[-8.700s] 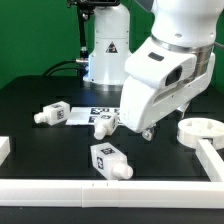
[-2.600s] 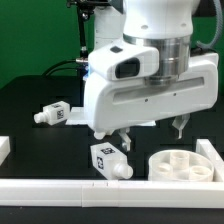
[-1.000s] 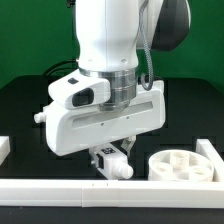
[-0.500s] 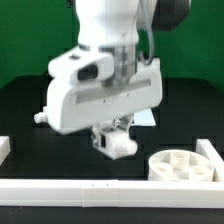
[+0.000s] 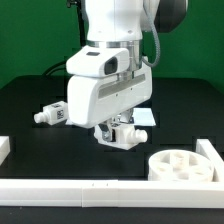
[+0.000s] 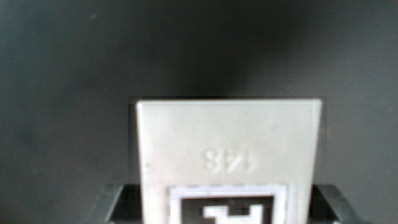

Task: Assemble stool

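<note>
My gripper [image 5: 119,132] is shut on a white stool leg [image 5: 122,137] and holds it a little above the black table, in the middle of the exterior view. In the wrist view the leg [image 6: 231,140] fills the middle, with its black-and-white tag between the two dark fingers [image 6: 125,205]. The round rimmed seat [image 5: 184,165] lies at the exterior view's front right, inside the corner of the white rails. Another tagged leg [image 5: 52,114] lies on the table at the exterior view's left.
A long white rail [image 5: 90,186] runs along the front edge, with a short rail end [image 5: 5,146] at the left and another rail [image 5: 211,152] at the right. The marker board [image 5: 146,116] lies partly hidden behind my hand.
My gripper came from the seat's side to the leg near the front rail, closed on it, lifted it and carried it slightly right. The seat moved forward into the right corner.
</note>
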Available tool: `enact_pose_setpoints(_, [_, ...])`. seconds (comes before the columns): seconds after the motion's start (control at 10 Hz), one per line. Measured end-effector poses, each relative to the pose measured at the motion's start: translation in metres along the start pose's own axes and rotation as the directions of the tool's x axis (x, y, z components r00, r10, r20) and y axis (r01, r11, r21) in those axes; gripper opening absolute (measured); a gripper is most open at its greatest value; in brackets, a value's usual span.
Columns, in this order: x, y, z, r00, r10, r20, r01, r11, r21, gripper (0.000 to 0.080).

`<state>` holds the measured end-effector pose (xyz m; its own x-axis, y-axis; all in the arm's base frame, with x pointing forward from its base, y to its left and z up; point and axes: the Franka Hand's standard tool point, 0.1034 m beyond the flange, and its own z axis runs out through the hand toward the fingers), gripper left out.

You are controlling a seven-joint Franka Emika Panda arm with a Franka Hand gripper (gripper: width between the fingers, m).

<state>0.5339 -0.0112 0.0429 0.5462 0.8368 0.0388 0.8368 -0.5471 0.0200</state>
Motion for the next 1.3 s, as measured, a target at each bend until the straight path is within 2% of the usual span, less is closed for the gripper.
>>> enact_pose_setpoints(0.1, [0.002, -0.002, 0.0, 0.998, -0.066, 0.004, 0.066, 0.998, -0.002, 0.0328])
enact_pose_setpoints(0.3, [0.035, -0.04, -0.009, 0.937, -0.348, 0.006, 0.348, 0.937, -0.011, 0.033])
enact_pose_setpoints(0.4, [0.042, -0.061, -0.017, 0.876, -0.482, 0.0, 0.481, 0.876, -0.034, 0.033])
enact_pose_setpoints(0.5, [0.044, -0.079, -0.016, 0.788, -0.616, -0.009, 0.613, 0.785, -0.088, 0.033])
enact_pose_setpoints(0.6, [0.036, -0.082, -0.011, 0.752, -0.659, 0.0, 0.658, 0.751, -0.062, 0.033])
enact_pose_setpoints(0.8, [0.036, -0.08, -0.011, 0.688, -0.725, 0.013, 0.724, 0.686, -0.065, 0.033])
enact_pose_setpoints(0.9, [0.037, -0.082, -0.01, 0.604, -0.797, 0.024, 0.796, 0.602, -0.062, 0.033])
enact_pose_setpoints(1.1, [0.047, -0.103, -0.005, 0.306, -0.951, 0.045, 0.952, 0.304, -0.047, 0.033])
enact_pose_setpoints(1.2, [0.042, -0.109, -0.003, 0.128, -0.99, 0.053, 0.991, 0.126, -0.031, 0.033])
enact_pose_setpoints(1.3, [0.017, -0.092, -0.004, 0.142, -0.989, 0.031, 0.99, 0.142, -0.003, 0.033])
